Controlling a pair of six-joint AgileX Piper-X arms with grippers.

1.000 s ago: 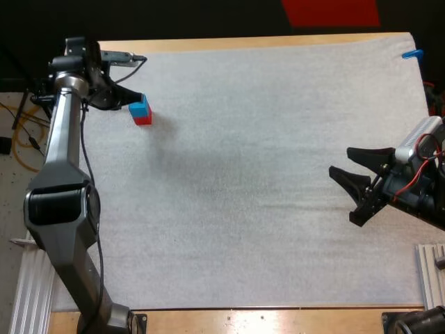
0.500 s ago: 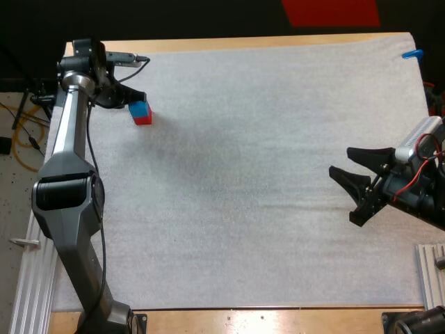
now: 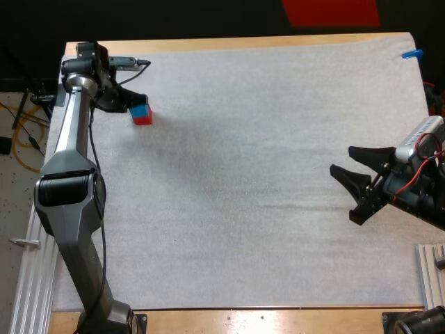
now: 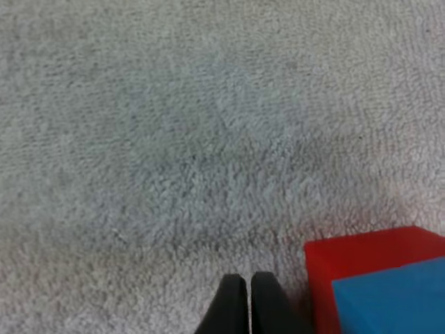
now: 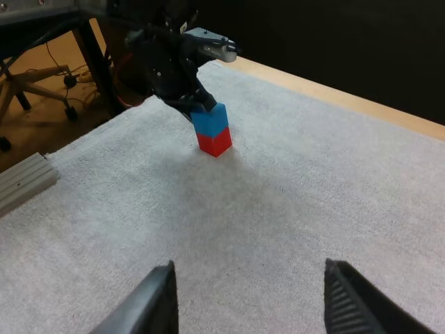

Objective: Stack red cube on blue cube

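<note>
The blue cube [image 3: 140,109] sits on top of the red cube [image 3: 142,119] near the mat's far left corner. In the right wrist view the blue cube [image 5: 210,120] rests squarely on the red cube [image 5: 214,141]. My left gripper [image 3: 131,103] is just left of the stack, low by the mat. In its wrist view its fingers [image 4: 233,306] touch each other, shut on nothing, with the red cube [image 4: 368,257] and blue cube [image 4: 396,303] right beside them. My right gripper [image 3: 341,160] hovers open over the mat's right side, far from the cubes.
The white mat [image 3: 264,181] covers most of the wooden table [image 3: 229,43]. A metal rail [image 3: 31,278] runs along the left edge, and another rail [image 3: 431,271] lies at the lower right.
My left arm's wrist has shifted slightly right and toward the near edge, staying beside the stack. The cubes and my right arm have not moved.
</note>
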